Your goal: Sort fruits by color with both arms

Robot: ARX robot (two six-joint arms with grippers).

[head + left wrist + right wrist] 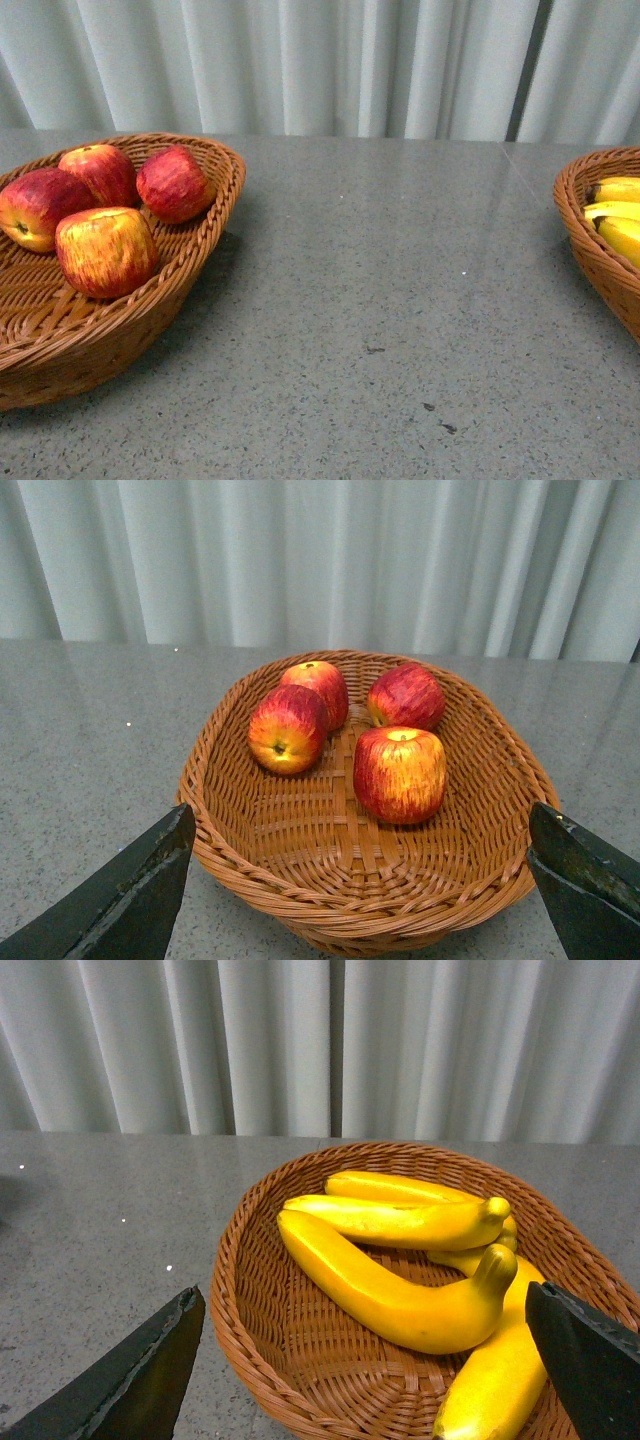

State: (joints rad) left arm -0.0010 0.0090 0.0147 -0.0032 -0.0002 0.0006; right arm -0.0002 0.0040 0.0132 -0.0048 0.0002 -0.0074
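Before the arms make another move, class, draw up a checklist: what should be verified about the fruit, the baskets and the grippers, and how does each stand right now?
1. Apples all in the left basket: ok, four apples, no other fruit in it.
2. Bananas all in the right basket: ok as far as visible; the count is unclear where they overlap.
3. No fruit left on the table between the baskets: ok in the front view.
4. Left gripper free: ok, fingers spread, nothing between them.
5. Right gripper free: ok, fingers spread, holding nothing.
6. Any fruit outside all three views: cannot tell.
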